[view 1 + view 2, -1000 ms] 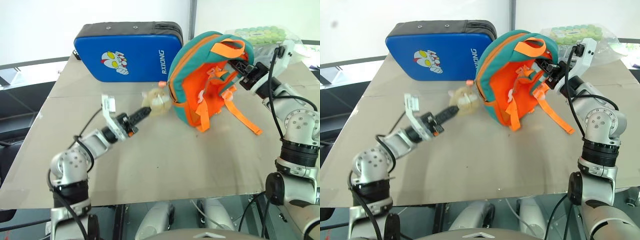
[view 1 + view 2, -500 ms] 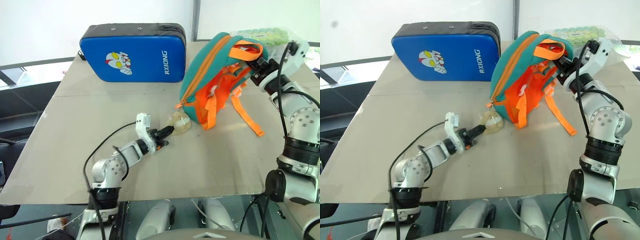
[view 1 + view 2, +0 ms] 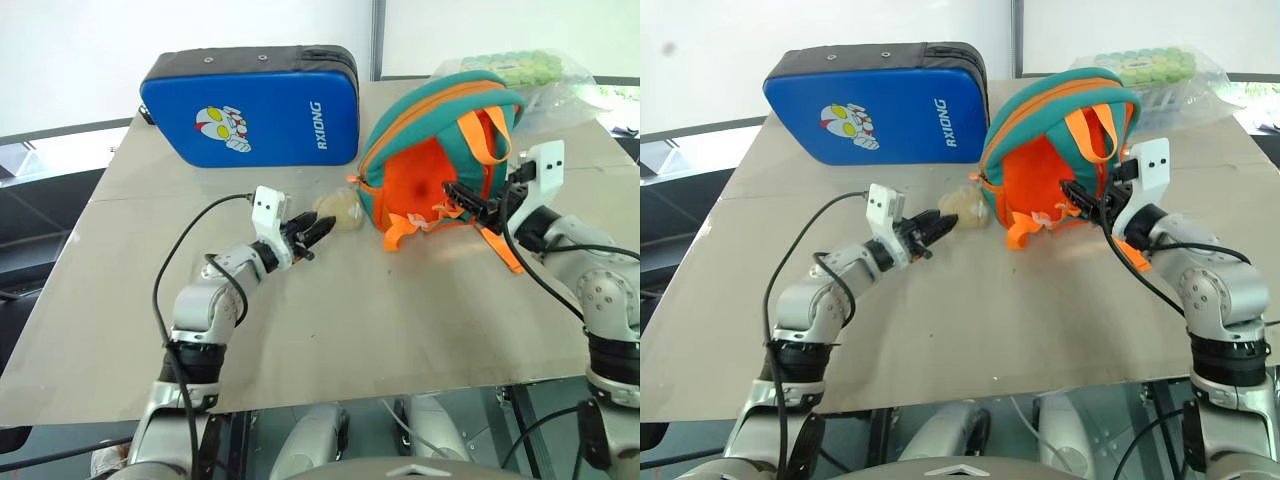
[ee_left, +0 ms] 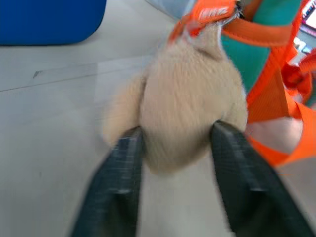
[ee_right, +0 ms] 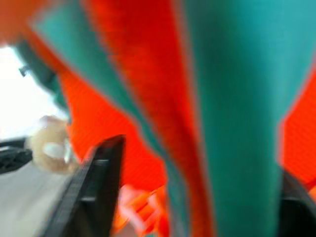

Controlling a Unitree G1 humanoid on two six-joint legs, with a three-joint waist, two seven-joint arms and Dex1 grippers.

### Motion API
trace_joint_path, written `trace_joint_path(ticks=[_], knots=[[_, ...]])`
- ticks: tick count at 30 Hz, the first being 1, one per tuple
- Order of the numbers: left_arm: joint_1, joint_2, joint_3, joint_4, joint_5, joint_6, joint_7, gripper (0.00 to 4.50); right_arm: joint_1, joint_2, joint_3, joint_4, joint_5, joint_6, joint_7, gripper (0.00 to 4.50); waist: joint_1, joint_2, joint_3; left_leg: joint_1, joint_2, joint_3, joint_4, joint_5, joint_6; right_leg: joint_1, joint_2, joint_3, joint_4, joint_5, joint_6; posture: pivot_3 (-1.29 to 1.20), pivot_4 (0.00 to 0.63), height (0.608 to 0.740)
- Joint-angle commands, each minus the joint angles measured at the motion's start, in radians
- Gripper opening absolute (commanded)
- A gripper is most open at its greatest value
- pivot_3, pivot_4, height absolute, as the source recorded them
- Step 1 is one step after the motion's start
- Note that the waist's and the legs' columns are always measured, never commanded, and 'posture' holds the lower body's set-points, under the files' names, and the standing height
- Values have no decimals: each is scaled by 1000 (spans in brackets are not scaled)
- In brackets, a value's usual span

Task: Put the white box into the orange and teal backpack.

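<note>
The orange and teal backpack [image 3: 440,150] sits upright toward the far right of the table [image 3: 330,330], its orange back panel and straps facing the near edge, one orange strap trailing onto the tabletop on its right. The white box cannot be made out on the table. A tan plush toy [image 3: 338,208] hangs from the backpack's lower left corner and rests on the tabletop. The left gripper [image 4: 175,148] has its two black fingers spread on either side of the plush toy, the fingertips at the toy's flanks; whether they press it cannot be told. The right gripper [image 3: 462,196] reaches in level from the right, its fingers parted wide at the backpack's orange front among the straps. Behind the backpack to the left, a blue padded case [image 3: 250,105] stands on its long edge near the table's far edge; a clear plastic bag of green items [image 3: 525,70] lies at the far right corner. The near half of the tabletop is bare.
</note>
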Motion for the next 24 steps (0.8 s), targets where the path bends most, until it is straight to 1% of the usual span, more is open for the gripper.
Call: trace_joint_path(ticks=[1,2,5,7,10,14,17,21,24], knots=[[81,69,61,-156,-37,-15,-78,3998,84,-133,-48,-91,18,-21,180,4500,4,0,0,0,0,-1,-1,0,0,0,0,0,-1,0,0,0,150,739],[110,90,76,-190,-50,-4,-92,4434,123,-178,-55,-104,14,-36,237,4500,6,0,0,0,0,-1,-1,0,0,0,0,-1,-1,0,0,0,150,739],[194,145,121,-270,-74,12,-121,4434,230,-266,-87,-113,-32,-119,349,4500,18,0,0,0,0,-1,-1,0,0,0,0,-1,-2,0,0,0,150,739],[243,169,158,-314,-100,19,-134,4434,291,-305,-119,-108,-40,-156,415,4500,23,0,0,0,0,-1,-1,0,0,1,0,0,-2,0,0,0,150,739],[401,233,231,-401,-119,9,-200,4434,442,-355,-218,-98,-73,-226,520,4500,28,0,0,1,0,0,-1,0,0,2,0,-1,-2,0,0,0,150,739],[571,265,302,-453,-112,-21,-237,4434,549,-356,-305,-68,-105,-281,560,4500,31,0,0,2,1,0,-1,0,0,4,0,0,-3,0,0,0,150,739],[648,268,344,-471,-112,-29,-244,4434,623,-353,-341,-41,-153,-326,585,4500,44,0,1,8,1,0,-2,-1,0,9,0,0,-4,0,0,0,150,739],[695,268,384,-481,-120,-26,-246,4434,697,-335,-379,19,-189,-381,614,4500,59,0,2,18,2,-1,-3,-2,2,21,0,-3,-9,-1,0,0,150,739],[698,263,394,-475,-131,-24,-248,4434,724,-329,-377,58,-214,-422,635,4500,60,0,2,19,2,-1,-3,-2,3,25,0,-4,-14,-1,0,0,150,739]])
